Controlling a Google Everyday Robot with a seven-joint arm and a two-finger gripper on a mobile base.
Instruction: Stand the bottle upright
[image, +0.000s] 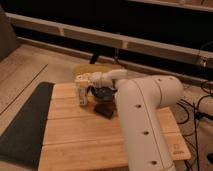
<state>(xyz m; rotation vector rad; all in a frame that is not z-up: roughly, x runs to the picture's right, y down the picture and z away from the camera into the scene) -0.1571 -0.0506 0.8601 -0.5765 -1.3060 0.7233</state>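
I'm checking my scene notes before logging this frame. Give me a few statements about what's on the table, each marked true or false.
1. The gripper is at the bottle, near the far edge of the wooden table. True.
2. The dark brown block lies on the dark mat. False: it lies on the wooden table, nearer the camera than the dark round bowl.
3. The dark round bowl sits close beside the bottle. True.
4. The robot arm reaches in from the mat's side. False: it comes in from the opposite side.
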